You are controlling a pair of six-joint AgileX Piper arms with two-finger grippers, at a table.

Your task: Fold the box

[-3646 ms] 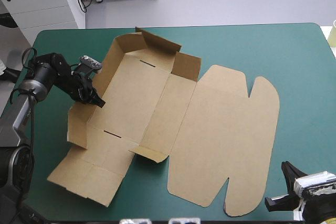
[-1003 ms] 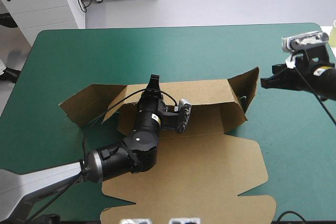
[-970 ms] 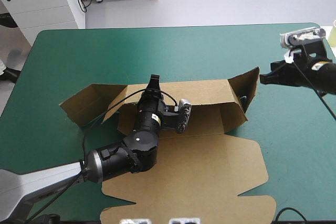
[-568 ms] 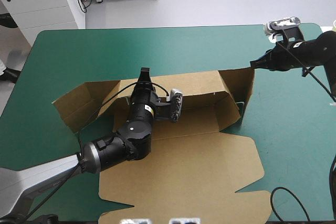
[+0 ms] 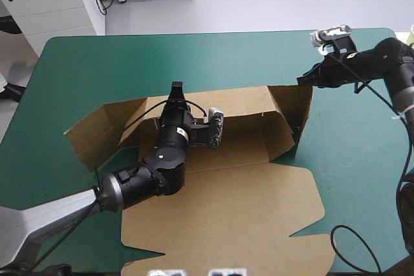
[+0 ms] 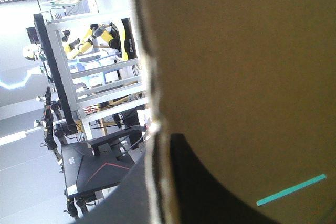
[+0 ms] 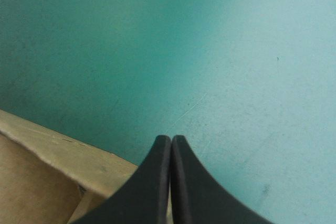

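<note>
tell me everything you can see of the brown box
The box is a cut sheet of brown board, partly folded, on the teal-green cover. Its far wall stands raised, the right end wall is upright, the left end flaps are half raised. The wide lid lies flat toward the near edge. The left gripper is shut on the far wall's top edge; the right gripper, shut, meets the right end wall's upper corner.

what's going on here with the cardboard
Two robot arms are folding a brown box on the teal-green table. The left hand is shut on the top edge of the raised back wall. The right hand, shut, has its tip at the top corner of the upright right end wall. The lid lies flat at the near side.
</note>
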